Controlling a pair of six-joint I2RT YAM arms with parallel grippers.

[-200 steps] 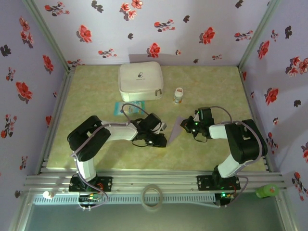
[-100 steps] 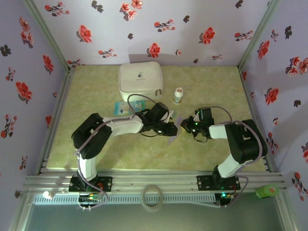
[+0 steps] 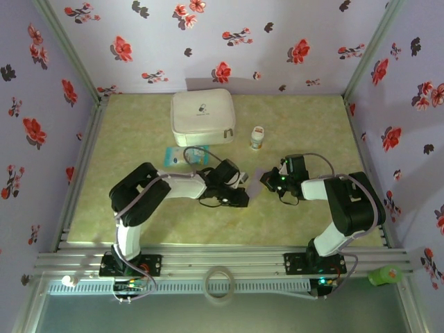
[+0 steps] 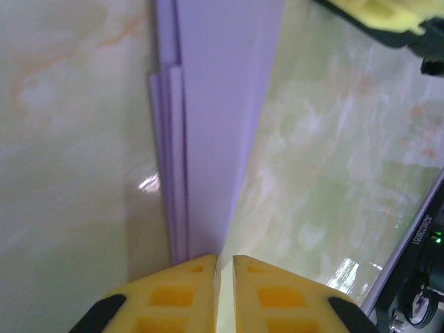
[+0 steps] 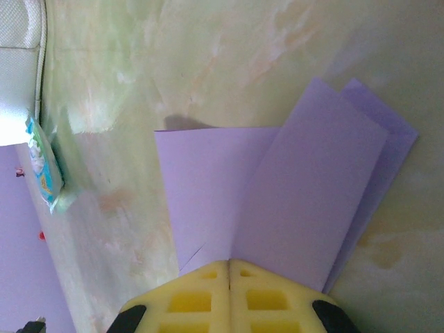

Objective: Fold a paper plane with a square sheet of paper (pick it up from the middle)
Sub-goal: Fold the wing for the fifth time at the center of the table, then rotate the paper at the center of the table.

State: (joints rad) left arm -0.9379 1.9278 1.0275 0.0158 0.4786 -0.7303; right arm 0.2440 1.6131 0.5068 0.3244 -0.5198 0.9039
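The square sheet of paper (image 3: 254, 185) is lavender and folded into several long layers, and it lies between my two grippers at mid-table. In the left wrist view the folded paper (image 4: 215, 104) runs straight into my left gripper (image 4: 224, 260), whose yellow jaws stand nearly together on its edge with a thin slit left. In the right wrist view overlapping flaps of the paper (image 5: 277, 180) fan out from my right gripper (image 5: 229, 263), whose jaws are pressed tight on it. From above, the left gripper (image 3: 242, 194) is just left of the paper and the right gripper (image 3: 269, 182) just right of it.
A white zip case (image 3: 202, 116) stands at the back centre. A small white bottle (image 3: 257, 138) stands right of it. A teal-and-white packet (image 3: 186, 155) lies behind the left arm, with the packet (image 5: 43, 166) at the left edge of the right wrist view. Floral walls enclose the table.
My left gripper swung right and back towards the paper, then drew slightly left and nearer. The paper's loose end shifted with it. The right arm stayed still.
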